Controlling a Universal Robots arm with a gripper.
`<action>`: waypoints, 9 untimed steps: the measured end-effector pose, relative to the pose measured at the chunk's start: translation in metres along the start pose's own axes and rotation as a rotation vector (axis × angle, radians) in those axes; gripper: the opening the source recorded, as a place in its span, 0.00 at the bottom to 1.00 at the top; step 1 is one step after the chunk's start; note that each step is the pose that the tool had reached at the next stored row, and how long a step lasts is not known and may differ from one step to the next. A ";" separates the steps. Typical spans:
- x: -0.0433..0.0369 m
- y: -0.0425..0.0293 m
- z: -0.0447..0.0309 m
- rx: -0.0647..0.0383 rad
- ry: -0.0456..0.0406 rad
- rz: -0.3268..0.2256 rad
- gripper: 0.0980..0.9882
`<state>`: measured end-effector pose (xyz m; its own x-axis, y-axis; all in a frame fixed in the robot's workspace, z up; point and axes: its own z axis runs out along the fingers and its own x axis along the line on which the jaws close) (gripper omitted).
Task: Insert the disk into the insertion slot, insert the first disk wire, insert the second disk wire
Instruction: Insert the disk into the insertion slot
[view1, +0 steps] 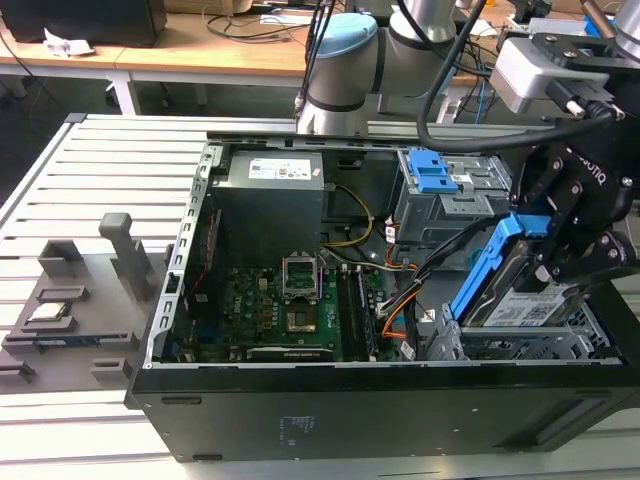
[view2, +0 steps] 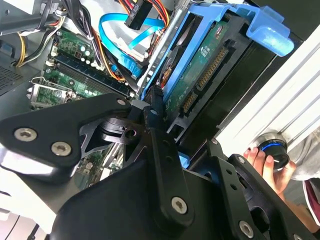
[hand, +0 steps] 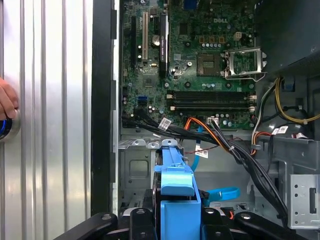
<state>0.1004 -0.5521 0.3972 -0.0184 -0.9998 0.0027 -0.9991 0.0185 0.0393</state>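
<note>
My gripper (view1: 540, 262) is shut on the disk (view1: 515, 310), a silver drive with a white label in a bright blue carrier. The disk hangs tilted, its lower end dipping into the insertion slot (view1: 545, 345), the low perforated cage at the case's corner on the exterior view's right. In both wrist views the blue carrier (hand: 175, 185) sits clamped between the black fingers (view2: 156, 112), and in the second the disk's green circuit board (view2: 200, 65) faces the camera. The first disk wire (hand: 196, 123), a red-orange bundle, and the second disk wire (hand: 222, 193), a light blue loop, lie loose beside the slot.
The taller cage with blue latch tabs (view1: 440, 185) stands just behind the slot. Thick black cables (hand: 250, 165) cross beside it, above the motherboard (view1: 280, 300). A person's hand (view2: 265, 165) rests on a round button on the slatted table outside the case. Grey fixtures (view1: 80, 300) sit at the exterior view's left.
</note>
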 end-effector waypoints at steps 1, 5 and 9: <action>0.0000 0.0000 0.0005 0.000 0.0000 0.000 0.30; 0.0000 -0.0001 0.0033 0.000 -0.0001 0.000 0.30; 0.0000 -0.0003 0.0062 0.000 0.0001 0.000 0.30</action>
<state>0.1004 -0.5521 0.3911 -0.0184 -0.9998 0.0028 -0.9991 0.0185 0.0393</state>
